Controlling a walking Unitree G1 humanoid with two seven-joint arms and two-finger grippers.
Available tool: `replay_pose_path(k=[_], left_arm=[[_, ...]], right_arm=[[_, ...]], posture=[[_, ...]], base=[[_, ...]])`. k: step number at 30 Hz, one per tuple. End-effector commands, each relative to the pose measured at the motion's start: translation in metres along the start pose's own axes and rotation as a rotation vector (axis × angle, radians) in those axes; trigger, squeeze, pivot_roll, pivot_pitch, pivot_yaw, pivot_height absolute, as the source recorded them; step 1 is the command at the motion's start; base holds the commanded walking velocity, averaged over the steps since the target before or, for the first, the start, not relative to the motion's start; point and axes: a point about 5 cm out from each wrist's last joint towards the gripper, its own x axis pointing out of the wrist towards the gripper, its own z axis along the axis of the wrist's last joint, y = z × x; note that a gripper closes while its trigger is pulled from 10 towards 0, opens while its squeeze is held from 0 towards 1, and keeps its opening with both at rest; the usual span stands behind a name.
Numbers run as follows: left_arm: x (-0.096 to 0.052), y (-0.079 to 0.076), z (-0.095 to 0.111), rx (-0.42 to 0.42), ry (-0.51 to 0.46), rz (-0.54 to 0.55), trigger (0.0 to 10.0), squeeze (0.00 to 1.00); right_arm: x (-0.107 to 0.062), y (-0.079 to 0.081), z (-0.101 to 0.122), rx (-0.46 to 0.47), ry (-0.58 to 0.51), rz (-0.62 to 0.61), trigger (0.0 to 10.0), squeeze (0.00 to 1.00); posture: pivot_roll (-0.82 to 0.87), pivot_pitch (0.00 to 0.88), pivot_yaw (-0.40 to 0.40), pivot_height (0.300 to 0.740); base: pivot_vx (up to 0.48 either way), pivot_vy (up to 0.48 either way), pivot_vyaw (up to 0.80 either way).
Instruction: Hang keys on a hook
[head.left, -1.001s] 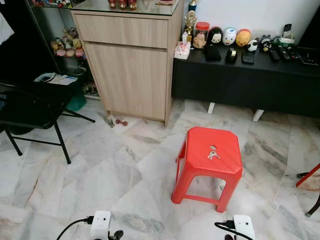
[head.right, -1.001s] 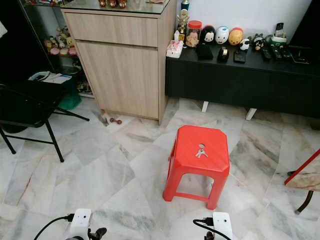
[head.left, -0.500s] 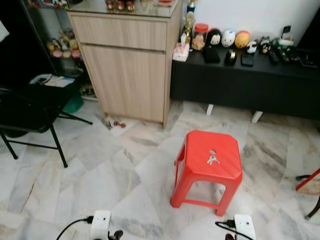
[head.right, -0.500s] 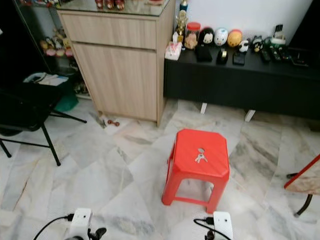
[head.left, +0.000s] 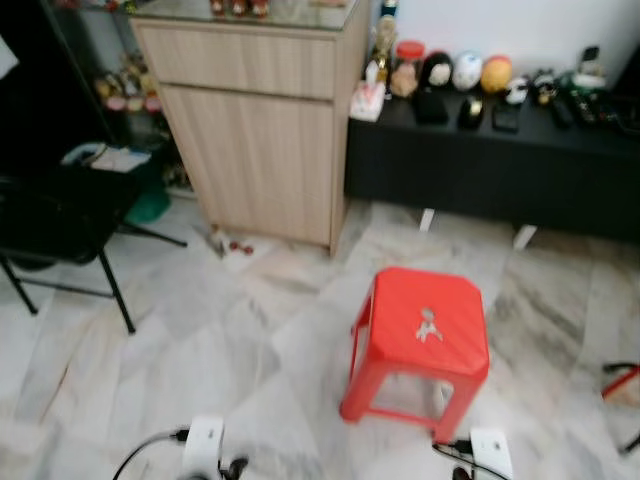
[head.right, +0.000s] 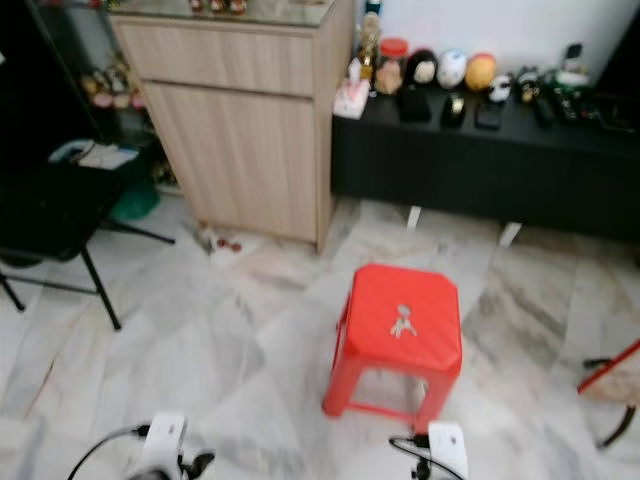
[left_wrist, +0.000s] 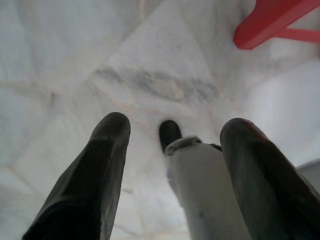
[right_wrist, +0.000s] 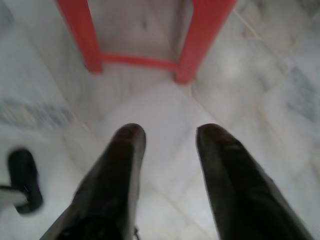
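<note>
A small bunch of silver keys (head.left: 428, 327) lies on top of a red plastic stool (head.left: 385, 340) on the marble floor, ahead and slightly right of me. The same keys (head.right: 402, 323) rest near the middle of the seat. Both arms hang low at the bottom edge of the eye views. My left gripper (left_wrist: 172, 131) is open over marble and a person's shoe and trouser leg, with a stool leg (left_wrist: 270, 22) at the corner of its wrist view. My right gripper (right_wrist: 167, 136) is open too, pointing at the floor just before the stool's legs (right_wrist: 202, 42). No hook can be made out.
A light wood cabinet (head.left: 255, 130) stands ahead left, with a low black console (head.left: 490, 160) of small ornaments to its right. A black folding chair (head.left: 60, 225) is at the left. A red chair leg (head.left: 622, 380) pokes in at the right edge.
The whole picture has shifted and blurred as the camera moves; the stool now sits slightly lower in the frame. Keys and stool have not moved. Both grippers still hang open.
</note>
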Motion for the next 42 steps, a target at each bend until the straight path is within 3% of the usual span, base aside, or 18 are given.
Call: replay_pose_path(k=[1, 5, 8, 24, 35, 42], left_arm=[[0.0017, -0.0059, 0.0039, 0.003, -0.006, -0.018, 10.0, 0.00], [0.0017, -0.0059, 0.0039, 0.002, -0.006, -0.018, 10.0, 0.00], [0.0017, -0.0058, 0.0038, 0.002, -0.006, -0.018, 10.0, 0.00], [0.0017, -0.0060, 0.0037, 0.002, -0.006, -0.019, 10.0, 0.00], [0.0016, -0.0061, 0.0031, 0.008, -0.005, -0.017, 10.0, 0.00], [0.0016, -0.0061, 0.0030, 0.008, -0.006, -0.013, 10.0, 0.00]], right_arm=[[-0.0024, -0.0091, -0.0117, -0.038, 0.036, -0.019, 10.0, 0.00], [-0.0024, -0.0090, -0.0118, -0.037, 0.035, -0.018, 10.0, 0.00], [-0.0025, -0.0083, -0.0127, 0.002, 0.035, -0.016, 10.0, 0.00], [-0.0026, -0.0090, -0.0126, 0.001, 0.031, -0.028, 10.0, 0.00], [-0.0030, -0.0098, -0.0140, 0.021, 0.030, -0.049, 10.0, 0.00], [-0.0034, -0.0078, -0.0121, 0.102, -0.015, -0.029, 10.0, 0.00]], posture=[[-0.07, 0.055, -0.018, 0.740], [-0.07, 0.055, -0.018, 0.740], [-0.07, 0.055, -0.018, 0.740], [-0.07, 0.052, -0.020, 0.740], [-0.07, 0.036, -0.020, 0.740], [-0.07, 0.035, -0.021, 0.740]], base=[[0.292, 0.000, 0.60], [0.293, 0.000, 0.75], [0.295, 0.000, 0.00], [0.295, 0.000, 0.00], [0.297, 0.000, -0.59], [0.000, 0.000, 0.00]])
